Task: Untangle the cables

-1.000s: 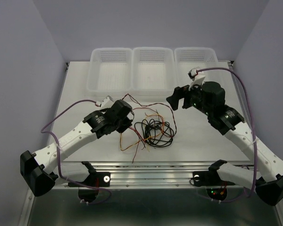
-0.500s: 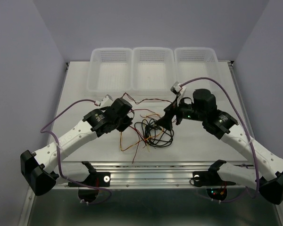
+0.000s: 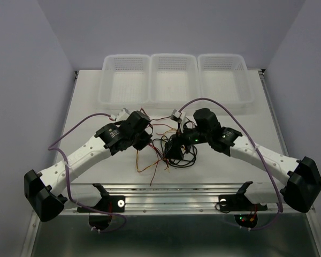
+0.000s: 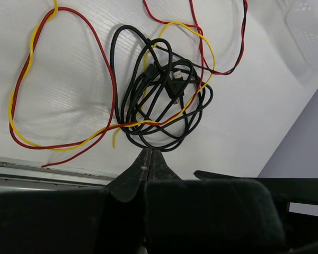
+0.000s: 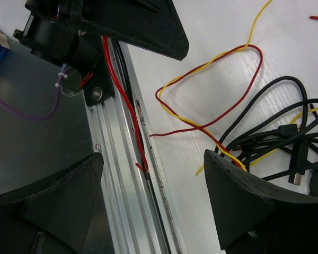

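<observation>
In the top view the left arm (image 3: 85, 152) and the right arm (image 3: 257, 155) come in from the lower corners and meet at mid-frame. Each trails a thick purple cable (image 3: 69, 134). Their dark wrists hide part of what lies between them. Across the upper middle stand three translucent white baskets (image 3: 174, 75), side by side and just above the wrists in the frame.

The cables (image 3: 160, 152) lie in one tangle at the centre of the frame, below the baskets and between the two wrists. We make out a black coil (image 4: 159, 100) of several loops. Red and yellow wires (image 4: 25, 59) thread through it and loop out wide toward the left of the left wrist view.

The right gripper (image 3: 175, 150) sits over the black coil in the top view and blocks much of it. In its own view its fingers (image 5: 238, 201) are spread wide, one over the dark floor beside the rail and the other covering the edge of the coil. The left gripper (image 4: 150, 156) has its tips pressed together just below the coil in its own view. We cannot tell whether a wire is caught between them.

Plain pale lavender walls (image 3: 21, 80) close in the left, back and right. The white surface (image 3: 91, 112) fills the middle, bounded along its lower edge by a metal rail (image 3: 171, 199).
</observation>
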